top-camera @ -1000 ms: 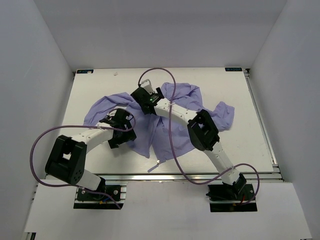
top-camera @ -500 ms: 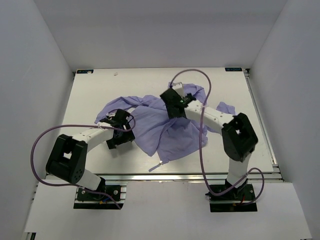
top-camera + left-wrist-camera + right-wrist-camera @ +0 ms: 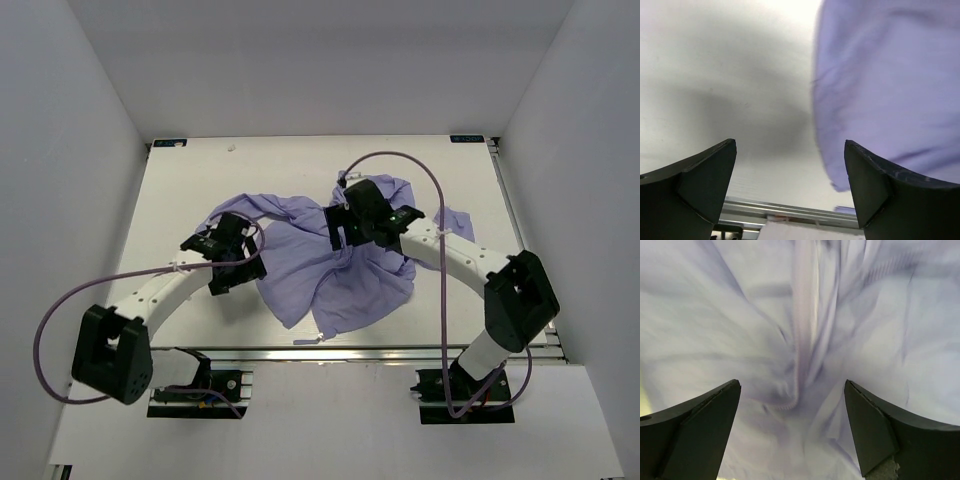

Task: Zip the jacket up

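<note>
The lavender jacket [image 3: 335, 265] lies crumpled in the middle of the white table [image 3: 190, 190], with a lower corner reaching the front edge. My left gripper [image 3: 240, 268] is open and empty at the jacket's left edge; its view shows bare table on the left and jacket fabric [image 3: 890, 85] on the right. My right gripper [image 3: 340, 232] is open above the jacket's middle. Its view is filled with wrinkled fabric and a fold with a zipper-like edge [image 3: 790, 402] between the fingers.
A metal rail [image 3: 400, 352] runs along the table's front edge and also shows low in the left wrist view [image 3: 790, 212]. White walls enclose the table on three sides. Purple cables loop above both arms.
The jacket has shifted a little to the right. My right arm swung right and its gripper moved up over the jacket's middle. My left gripper rose a little, still at the jacket's left edge.
</note>
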